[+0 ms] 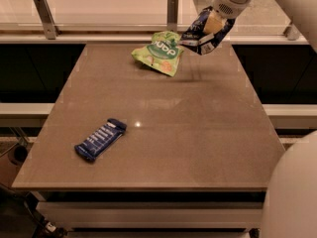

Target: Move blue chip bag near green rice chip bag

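Observation:
The green rice chip bag (159,52), light green with a darker round logo, lies at the far middle of the brown table (198,133). The blue chip bag (200,32), dark navy with white edges, hangs crumpled in the air just right of the green bag, above the table's far edge. My gripper (212,24) comes down from the upper right and is opening to release the blue chip bag, which still hangs clear of the tabletop. The bag hides most of the fingers.
A small narrow blue bar wrapper (100,139) lies at the front left of the table. A light counter with metal posts (172,11) runs behind the table. My white arm body (292,192) fills the lower right corner.

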Tool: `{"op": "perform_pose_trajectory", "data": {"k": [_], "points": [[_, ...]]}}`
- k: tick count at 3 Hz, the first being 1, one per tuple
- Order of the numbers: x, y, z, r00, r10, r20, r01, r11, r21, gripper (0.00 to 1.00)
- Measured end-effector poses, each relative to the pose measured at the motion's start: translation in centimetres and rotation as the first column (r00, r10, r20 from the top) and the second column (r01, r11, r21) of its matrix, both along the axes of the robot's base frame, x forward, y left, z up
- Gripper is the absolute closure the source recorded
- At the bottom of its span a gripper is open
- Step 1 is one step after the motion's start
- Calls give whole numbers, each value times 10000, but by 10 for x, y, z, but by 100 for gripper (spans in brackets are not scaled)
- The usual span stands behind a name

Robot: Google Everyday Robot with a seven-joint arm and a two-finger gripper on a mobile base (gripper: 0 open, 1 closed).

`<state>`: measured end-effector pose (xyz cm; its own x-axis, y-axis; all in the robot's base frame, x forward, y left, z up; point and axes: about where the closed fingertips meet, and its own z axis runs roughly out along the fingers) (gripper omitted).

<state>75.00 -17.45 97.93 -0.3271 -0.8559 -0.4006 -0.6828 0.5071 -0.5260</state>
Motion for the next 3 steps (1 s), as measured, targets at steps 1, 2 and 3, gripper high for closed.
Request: {"op": "perform_pose_trajectory", "data": {"k": [1, 2, 3], "points": [[0, 1, -2, 10000, 13, -32, -13, 10000, -6, 13], [1, 2, -4, 10000, 26, -66, -26, 10000, -13, 0], [1, 2, -4, 10000, 26, -67, -27, 10000, -13, 0]]}}
